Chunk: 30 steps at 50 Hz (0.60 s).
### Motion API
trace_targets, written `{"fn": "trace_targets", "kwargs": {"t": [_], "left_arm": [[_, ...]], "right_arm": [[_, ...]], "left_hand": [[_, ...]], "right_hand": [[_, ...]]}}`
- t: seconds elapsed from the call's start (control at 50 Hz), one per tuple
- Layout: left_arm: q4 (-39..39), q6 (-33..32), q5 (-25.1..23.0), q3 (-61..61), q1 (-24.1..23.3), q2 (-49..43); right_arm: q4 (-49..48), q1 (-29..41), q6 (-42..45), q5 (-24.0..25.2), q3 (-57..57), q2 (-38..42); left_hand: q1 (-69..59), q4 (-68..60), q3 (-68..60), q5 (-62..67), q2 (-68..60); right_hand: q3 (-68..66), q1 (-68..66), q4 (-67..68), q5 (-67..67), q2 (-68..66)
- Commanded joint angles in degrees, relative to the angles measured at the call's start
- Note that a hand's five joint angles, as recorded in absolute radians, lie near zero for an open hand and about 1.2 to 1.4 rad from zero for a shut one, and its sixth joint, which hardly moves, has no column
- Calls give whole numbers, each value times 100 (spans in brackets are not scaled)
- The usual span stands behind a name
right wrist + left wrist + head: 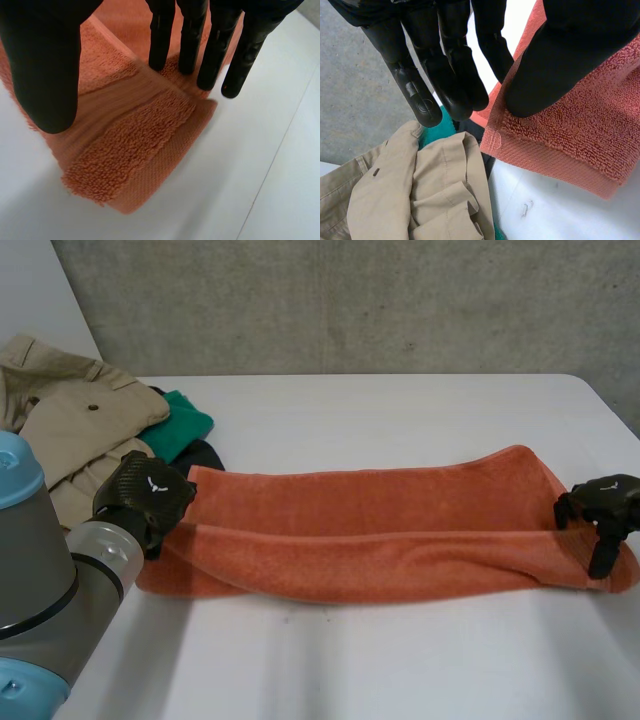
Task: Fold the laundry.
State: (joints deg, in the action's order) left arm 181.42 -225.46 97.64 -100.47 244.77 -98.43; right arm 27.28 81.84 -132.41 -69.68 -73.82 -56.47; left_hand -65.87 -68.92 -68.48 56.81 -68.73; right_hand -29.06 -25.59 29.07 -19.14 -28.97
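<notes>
1. My left hand (145,495) sits at the left end of the orange towel (380,530), which lies folded lengthwise across the white table (400,660).
2. In the left wrist view its fingers (445,75) are straight and reach past the towel's corner, above the green cloth (437,132). The thumb (560,65) hangs over the towel's end. The towel's edge is pinched between the thumb and the nearest finger, so this hand holds the towel.
3. My right hand (600,515) is at the towel's right end. Its fingers (215,55) are straight, with their tips at the towel's edge, and the thumb (45,75) is held apart above the terry. It grips nothing.
4. I cannot tell whether the right thumb actually touches the towel.
5. My left arm (50,590) covers the table's near left corner. The beige garment (70,420) runs off the view's edge. A dark cloth (200,453) beside the green one is mostly hidden.
</notes>
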Motion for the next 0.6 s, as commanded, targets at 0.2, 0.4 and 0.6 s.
{"fn": "trace_targets", "kwargs": {"t": [0.2, 0.4, 0.6], "left_arm": [[-36, 3, 18, 1, 1, 25], [-422, -24, -8, -227, 18, 789], [-810, -6, -61, -333, 45, 458]], "right_arm": [[-302, -81, -30, -10, -124, -1111], [960, -774, 1275, 42, -439, -2359], [1483, -1013, 2343, 253, -968, -2290]], "left_hand": [[-1413, -1108, -1152, 1319, -1127], [-1413, -1108, -1152, 1319, -1127], [-1413, -1108, -1152, 1319, -1127]], "right_hand": [[-5094, -5441, 5093, -5086, -5103], [-5094, -5441, 5093, -5086, -5103], [-5094, -5441, 5093, -5086, -5103]]}}
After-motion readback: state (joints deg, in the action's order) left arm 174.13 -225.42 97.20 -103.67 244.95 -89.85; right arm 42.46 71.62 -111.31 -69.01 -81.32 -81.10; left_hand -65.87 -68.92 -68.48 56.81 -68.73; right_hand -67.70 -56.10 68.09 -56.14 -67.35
